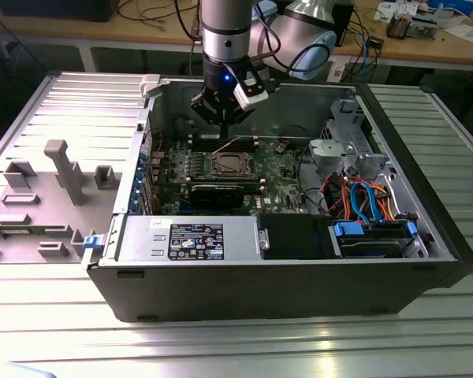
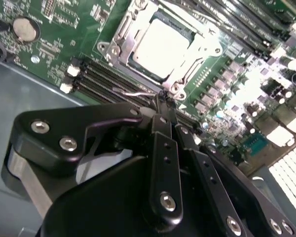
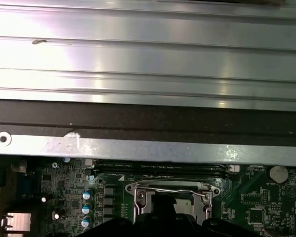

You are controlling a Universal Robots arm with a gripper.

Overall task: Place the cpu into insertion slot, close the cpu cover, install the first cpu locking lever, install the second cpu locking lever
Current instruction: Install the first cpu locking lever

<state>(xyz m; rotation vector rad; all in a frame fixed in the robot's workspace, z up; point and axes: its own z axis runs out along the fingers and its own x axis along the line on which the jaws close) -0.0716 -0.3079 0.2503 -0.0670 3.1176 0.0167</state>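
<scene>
The cpu (image 2: 163,43) lies flat in the insertion slot (image 1: 230,164), its pale metal top showing through the square window of the cpu cover (image 2: 119,37), which is folded down over it. The slot sits near the middle of the green motherboard (image 2: 64,44), with rows of black memory slots (image 2: 103,79) just beside it and a coin battery (image 2: 25,28) further off on the board. The gripper (image 2: 162,98) hangs just above the slot's edge nearest the memory slots, its black fingers (image 2: 165,148) drawn together beside the end of a thin wire locking lever (image 2: 133,92). In the exterior view the arm comes down from above into an open computer case (image 1: 260,291) that lies on its side. Along the case's near wall runs a silver power supply (image 1: 189,239), and on the exterior view's right blue and orange cables (image 1: 366,197) sit beside a drive cage (image 1: 339,153). The case rests on a ribbed metal table (image 1: 221,346), with a grey panel (image 1: 71,102) just beside it on the exterior view's left.
</scene>
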